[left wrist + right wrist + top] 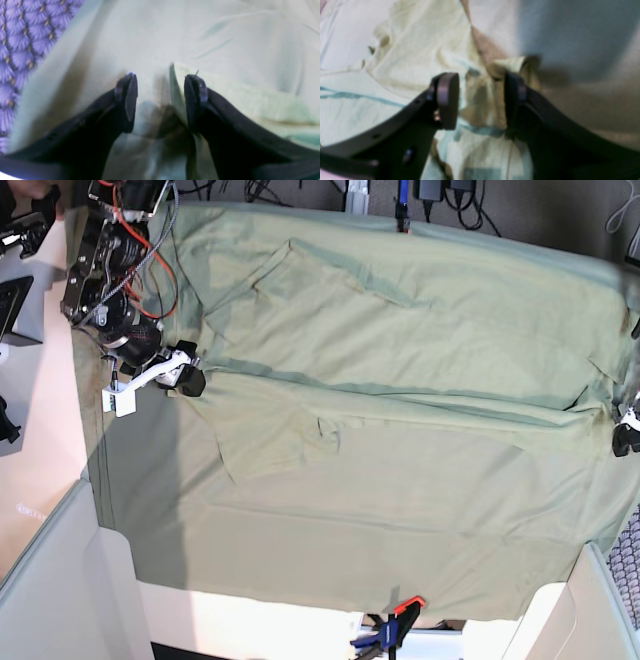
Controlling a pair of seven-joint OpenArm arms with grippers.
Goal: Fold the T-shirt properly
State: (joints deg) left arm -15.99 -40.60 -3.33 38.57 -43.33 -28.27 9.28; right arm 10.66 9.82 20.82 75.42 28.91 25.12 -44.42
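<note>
Both tools stood open: the left tool [160, 100] and the right tool [480, 100] each had cloth between parted jaws, gripping nothing. The pale sage-green cotton T-shirt [400, 350] lay spread across the green tablecloth [330, 550] on the tabletop. It seemed a fold was just released; next, new edges must be grasped.

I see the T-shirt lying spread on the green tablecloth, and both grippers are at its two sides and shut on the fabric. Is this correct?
Not quite. The T-shirt does lie spread on the tablecloth, with a gripper at each side, but neither is shut on it: the left gripper and right gripper both have their jaws apart, as the two wrist views show.
</note>
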